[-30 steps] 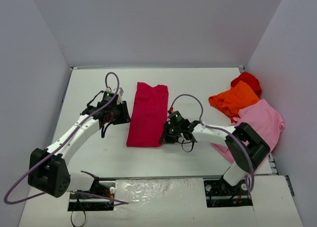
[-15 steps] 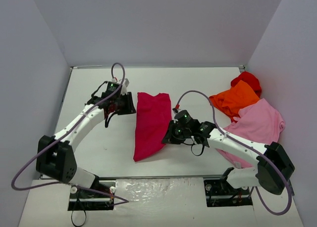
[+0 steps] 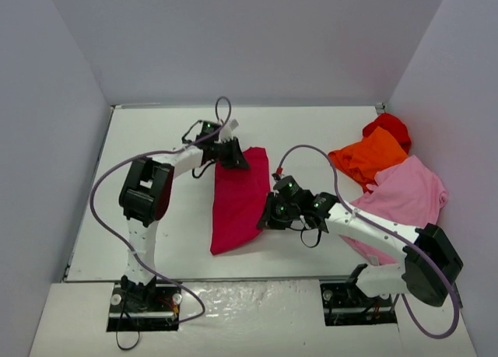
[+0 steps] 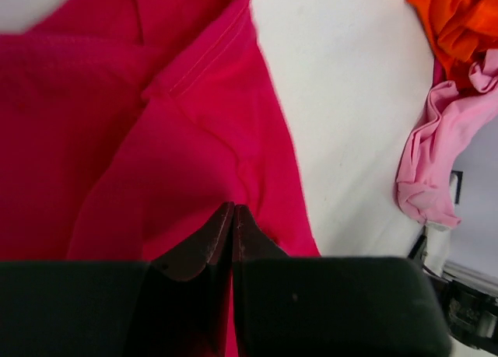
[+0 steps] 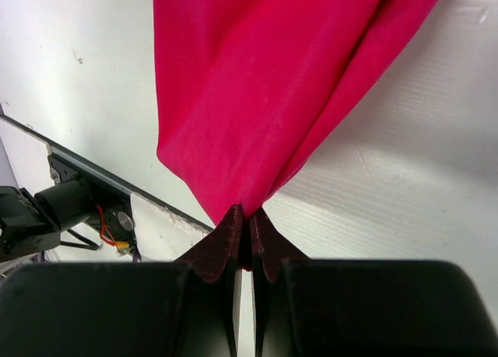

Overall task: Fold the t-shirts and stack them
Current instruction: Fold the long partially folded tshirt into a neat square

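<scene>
The crimson t-shirt (image 3: 237, 197) lies lengthwise in the middle of the table, its near right edge pulled up and outward. My left gripper (image 3: 236, 156) sits over the middle of its far part; in the left wrist view the jaws (image 4: 233, 208) are shut tight with the crimson cloth (image 4: 156, 139) beneath them. My right gripper (image 3: 267, 217) is at the shirt's right edge, shut on a pinch of the cloth (image 5: 257, 85) that fans out from its tips (image 5: 247, 213). The orange (image 3: 369, 156), light pink (image 3: 408, 190) and bright red (image 3: 389, 125) t-shirts lie heaped at the right.
The heap of shirts lies against the right wall, with the pink one reaching close to the right arm's base. White walls close in the table on three sides. A raised strip runs along the near edge (image 3: 257, 283).
My left arm has swung right over the middle of the shirt's far part and its jaws have closed. The right gripper pulled the near right edge outward a second ago and has since held still.
</scene>
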Controlling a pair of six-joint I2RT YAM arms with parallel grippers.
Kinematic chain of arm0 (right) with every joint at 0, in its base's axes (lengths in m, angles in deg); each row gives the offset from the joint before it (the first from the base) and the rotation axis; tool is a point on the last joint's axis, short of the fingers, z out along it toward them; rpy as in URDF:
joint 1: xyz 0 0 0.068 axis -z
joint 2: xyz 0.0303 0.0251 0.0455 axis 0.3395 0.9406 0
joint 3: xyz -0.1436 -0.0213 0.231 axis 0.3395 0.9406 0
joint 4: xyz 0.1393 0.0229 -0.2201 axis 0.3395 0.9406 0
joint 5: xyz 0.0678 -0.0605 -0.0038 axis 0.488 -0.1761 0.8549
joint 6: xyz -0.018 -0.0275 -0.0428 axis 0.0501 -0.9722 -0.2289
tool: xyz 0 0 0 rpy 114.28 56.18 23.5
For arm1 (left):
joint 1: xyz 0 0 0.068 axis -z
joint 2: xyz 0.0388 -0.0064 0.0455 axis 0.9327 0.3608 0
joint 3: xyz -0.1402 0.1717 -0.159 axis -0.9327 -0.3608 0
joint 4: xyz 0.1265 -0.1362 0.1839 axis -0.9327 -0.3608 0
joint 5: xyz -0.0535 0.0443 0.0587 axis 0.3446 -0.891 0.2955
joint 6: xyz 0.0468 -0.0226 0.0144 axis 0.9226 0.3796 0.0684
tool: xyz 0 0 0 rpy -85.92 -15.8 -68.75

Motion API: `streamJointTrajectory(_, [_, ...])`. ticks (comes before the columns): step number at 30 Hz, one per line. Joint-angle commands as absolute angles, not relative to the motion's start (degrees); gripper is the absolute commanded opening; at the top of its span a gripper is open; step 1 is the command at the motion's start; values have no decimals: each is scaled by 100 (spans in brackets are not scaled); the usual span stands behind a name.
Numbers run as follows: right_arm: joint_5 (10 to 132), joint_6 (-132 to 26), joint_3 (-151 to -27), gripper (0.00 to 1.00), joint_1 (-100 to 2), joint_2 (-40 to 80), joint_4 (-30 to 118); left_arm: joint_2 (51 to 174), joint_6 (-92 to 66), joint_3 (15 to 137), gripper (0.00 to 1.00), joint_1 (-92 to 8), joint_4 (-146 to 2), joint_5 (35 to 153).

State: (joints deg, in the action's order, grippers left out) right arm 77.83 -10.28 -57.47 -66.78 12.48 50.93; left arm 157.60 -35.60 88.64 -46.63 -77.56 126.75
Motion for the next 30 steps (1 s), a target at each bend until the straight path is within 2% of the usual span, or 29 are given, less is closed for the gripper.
streamJointTrajectory(1, [7635,-943,-5859,0,-6713,1221,5029,15647,-4291,8654,0,-4591,-6450,13466])
streamJointTrajectory(13, [7384,-1350,-6612,0,-6528,1456,5064,15745,-4077,8133,0,-4627,-6729,13002])
streamJointTrajectory(21, [7323,-2200,-7830,0,-5617,2163,5132,15569,-3994,7484,0,-4627,-6587,12861])
streamJointTrajectory(30, [7243,-2640,-8966,0,-5061,3255,4871,15372,-4031,6976,0,-4607,-6384,12824])
